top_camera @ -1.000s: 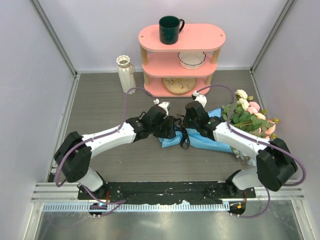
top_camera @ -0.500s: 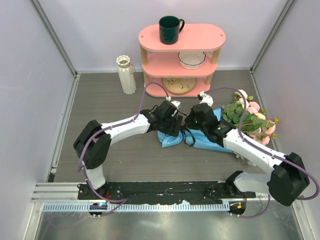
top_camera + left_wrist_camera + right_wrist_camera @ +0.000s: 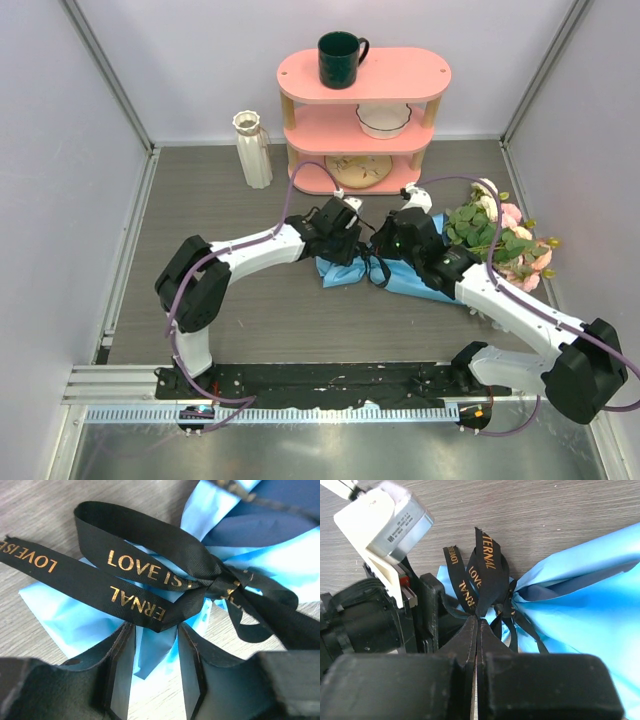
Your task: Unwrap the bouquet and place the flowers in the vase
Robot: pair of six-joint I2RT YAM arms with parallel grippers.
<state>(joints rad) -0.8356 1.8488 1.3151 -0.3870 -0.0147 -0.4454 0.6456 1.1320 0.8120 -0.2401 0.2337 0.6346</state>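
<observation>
The bouquet [image 3: 405,276] lies on the table in blue paper [image 3: 70,622], and its flowers [image 3: 500,238] point right. A black ribbon [image 3: 150,570] with gold letters is tied round it in a bow. My right gripper [image 3: 476,617] is shut on one ribbon loop [image 3: 485,565] beside the knot. My left gripper [image 3: 155,626] stands at the wrapped end with its jaws apart. A ribbon loop lies across its tips and a paper corner sits in the gap. In the top view both grippers [image 3: 345,248] [image 3: 377,250] meet over the bow. The cream vase [image 3: 252,148] stands upright at the back left.
A pink three-tier shelf [image 3: 430,75] stands at the back centre. It holds a dark green mug [image 3: 340,58], a white bowl [image 3: 383,118] and a flat round mat [image 3: 358,167]. Pale walls close the sides. The left arm's camera housing [image 3: 382,525] is close to my right gripper.
The left arm has reached right to the bow, and its jaws have narrowed round the ribbon loop. The right arm has risen a little and kept its grip on the ribbon.
</observation>
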